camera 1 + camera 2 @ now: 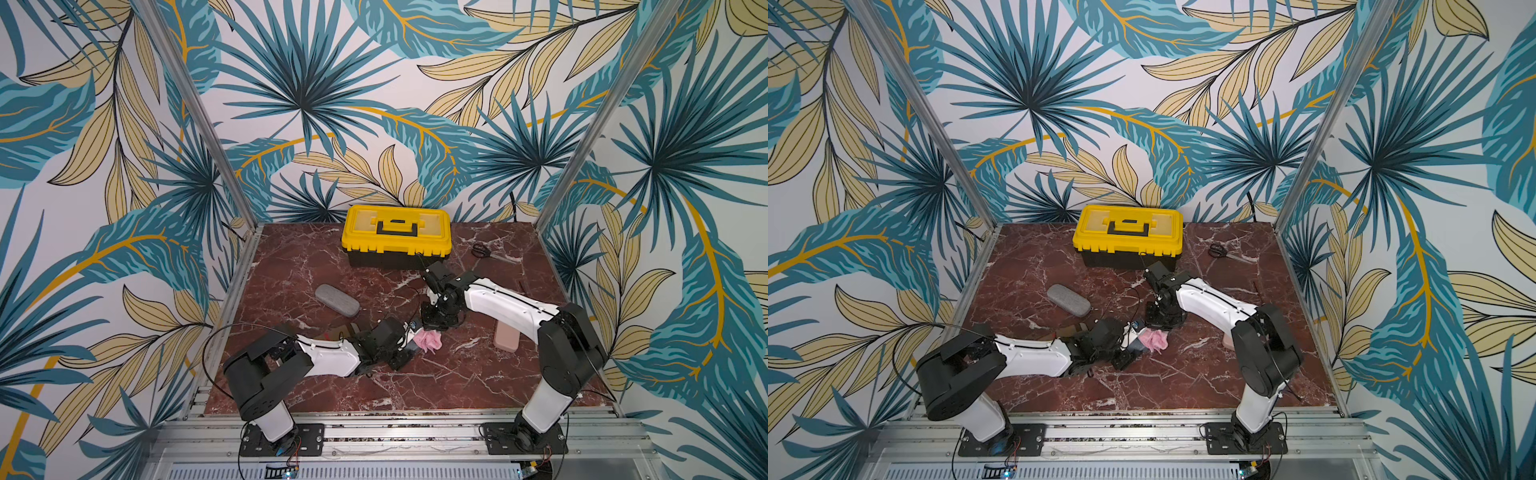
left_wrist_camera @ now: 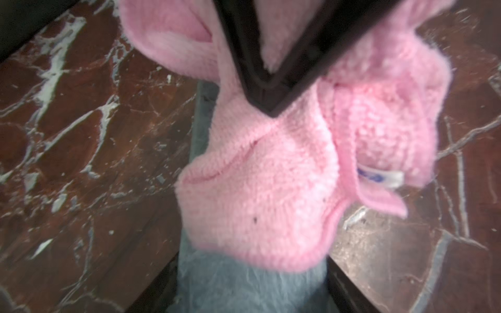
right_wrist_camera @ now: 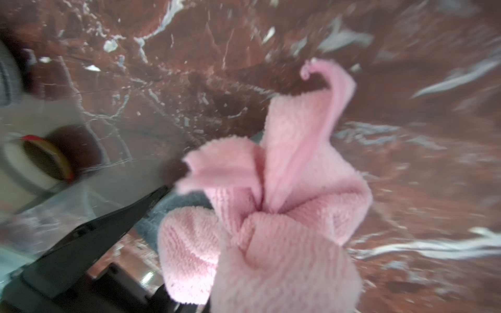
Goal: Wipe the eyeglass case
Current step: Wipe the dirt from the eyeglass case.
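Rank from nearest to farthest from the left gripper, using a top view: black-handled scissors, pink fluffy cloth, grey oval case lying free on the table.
From the left gripper:
1. Pink fluffy cloth, on the grey-lined eyeglass case in its jaws.
2. Grey oval case, mid-table, left side.
3. Black-handled scissors, far back, right side.

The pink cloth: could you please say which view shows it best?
Left wrist view: the pink cloth fills the middle of the frame over the grey case. Right wrist view shows bunched folds; both top views, a small patch.
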You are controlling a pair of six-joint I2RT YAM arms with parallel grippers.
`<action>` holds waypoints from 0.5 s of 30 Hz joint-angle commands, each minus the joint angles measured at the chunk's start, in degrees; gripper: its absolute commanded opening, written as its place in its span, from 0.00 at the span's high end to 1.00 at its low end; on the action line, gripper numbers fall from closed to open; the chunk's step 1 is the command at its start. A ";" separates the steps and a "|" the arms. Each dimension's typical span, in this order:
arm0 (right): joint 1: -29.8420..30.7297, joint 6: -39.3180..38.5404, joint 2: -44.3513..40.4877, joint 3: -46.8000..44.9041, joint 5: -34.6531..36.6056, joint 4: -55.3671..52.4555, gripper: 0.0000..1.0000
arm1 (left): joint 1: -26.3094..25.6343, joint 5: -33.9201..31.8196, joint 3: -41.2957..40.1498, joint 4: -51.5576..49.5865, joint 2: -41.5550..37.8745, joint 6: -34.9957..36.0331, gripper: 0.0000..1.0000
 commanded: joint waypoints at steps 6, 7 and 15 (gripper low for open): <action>-10.43 -9.52 7.57 3.38 17.90 -9.34 1.00 | -2.26 -5.12 -2.50 2.23 -2.59 2.27 0.78; -10.20 -10.98 7.96 5.57 21.68 -11.77 1.00 | -2.42 -5.30 -2.67 2.33 -2.75 2.26 0.79; -1.97 -7.83 5.09 10.78 1.93 -9.28 1.00 | -3.00 -6.94 -2.32 2.29 -2.70 2.45 0.79</action>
